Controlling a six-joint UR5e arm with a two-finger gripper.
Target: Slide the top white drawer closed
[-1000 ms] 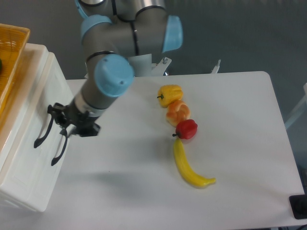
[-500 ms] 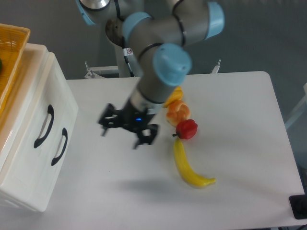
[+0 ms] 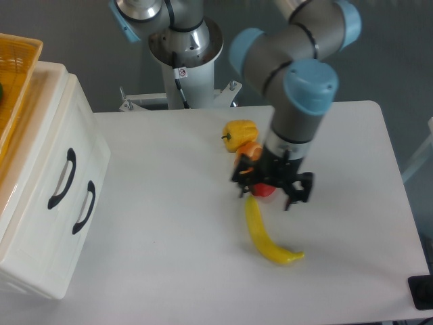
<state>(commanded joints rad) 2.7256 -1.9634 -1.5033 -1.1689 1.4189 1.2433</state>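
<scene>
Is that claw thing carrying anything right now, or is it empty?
Nothing is held. The gripper hangs open above the fruit, over the red pepper beside the banana, with nothing between its fingers.

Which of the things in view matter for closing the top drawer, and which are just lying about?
Job:
glossy white top drawer with black arched handle
two-finger gripper

Lying about:
matching lower drawer
yellow pepper
orange fruit
red pepper
yellow banana
yellow wicker basket
</scene>
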